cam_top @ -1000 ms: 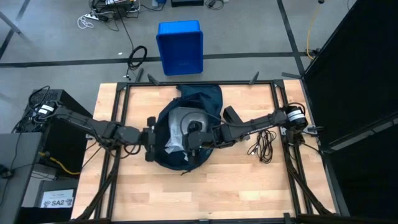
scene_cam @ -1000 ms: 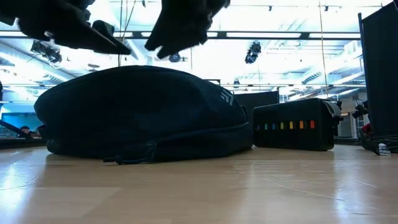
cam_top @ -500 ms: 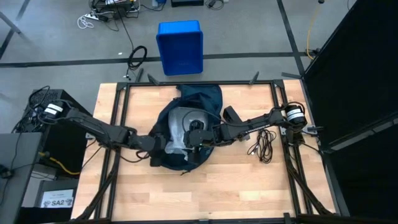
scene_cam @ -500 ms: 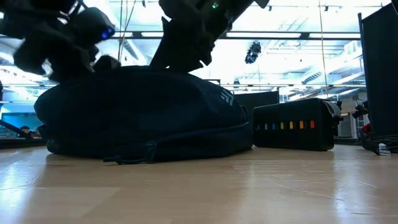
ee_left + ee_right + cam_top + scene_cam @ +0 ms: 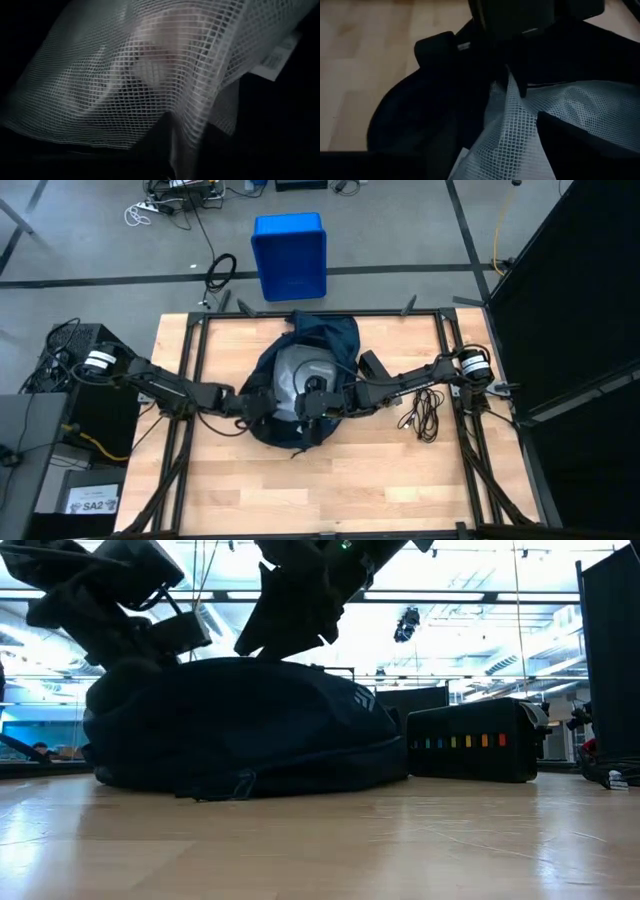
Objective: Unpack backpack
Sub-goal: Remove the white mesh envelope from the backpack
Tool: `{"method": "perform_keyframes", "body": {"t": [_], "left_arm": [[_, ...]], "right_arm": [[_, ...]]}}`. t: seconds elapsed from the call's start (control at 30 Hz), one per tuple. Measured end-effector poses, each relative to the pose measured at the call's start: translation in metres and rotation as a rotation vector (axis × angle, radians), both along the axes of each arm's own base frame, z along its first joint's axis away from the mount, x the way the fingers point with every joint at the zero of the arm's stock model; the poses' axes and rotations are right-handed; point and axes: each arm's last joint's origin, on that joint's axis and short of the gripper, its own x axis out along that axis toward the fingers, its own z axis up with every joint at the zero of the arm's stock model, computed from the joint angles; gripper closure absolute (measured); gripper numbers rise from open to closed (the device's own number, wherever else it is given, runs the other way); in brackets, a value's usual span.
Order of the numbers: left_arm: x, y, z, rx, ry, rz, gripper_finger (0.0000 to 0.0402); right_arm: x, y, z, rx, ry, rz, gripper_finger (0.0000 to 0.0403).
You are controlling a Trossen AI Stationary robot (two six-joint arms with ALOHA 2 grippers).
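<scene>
Two dark arms meet over a large soft dark navy fabric backpack lying near the middle of the pale wooden worktop, toward its far edge, with its flap thrown back toward that edge. From the left edge, the left gripper reaches into the bag's left side; its fingers are pressed together on the white mesh pouch that fills the left wrist view, where a small white tag hangs at the mesh's edge. At the bag's opening the grey-white mesh lies exposed. From the right edge, the right gripper sits at the opening just beside the left one, its fingers spread over the mesh and the bag's dark rim. A black loose cable lies near the worktop's right edge. Beyond the far edge, a bright blue rigid plastic bin stands on the floor.
</scene>
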Motion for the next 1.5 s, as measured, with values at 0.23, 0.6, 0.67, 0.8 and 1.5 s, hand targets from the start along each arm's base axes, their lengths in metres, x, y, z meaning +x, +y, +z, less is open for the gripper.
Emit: {"method": "perform_keyframes", "body": {"t": [0.23,0.6,0.67,0.8,1.5], "left_arm": [[0.002,0.002,0.038,0.073,-0.123,0.031,0.0401],[0.0,0.006,0.138,0.304,-0.256,0.031,0.0401],[0.001,0.006,0.147,0.322,-0.25,0.017,0.0401],[0.0,0.004,0.155,0.299,-0.216,-0.056,0.0401],[-0.018,0.0,0.038,-0.053,0.032,-0.169,0.0205]], "right_arm": [[-0.001,0.002,0.0,-0.026,0.01,0.021,0.017],[-0.027,0.025,0.049,-0.259,-0.091,-0.003,0.0188],[-0.033,0.029,0.061,-0.305,-0.124,-0.041,0.0192],[-0.039,0.034,0.064,-0.324,-0.105,-0.044,0.0197],[-0.001,0.004,-0.017,-0.066,0.094,-0.009,0.0116]]}}
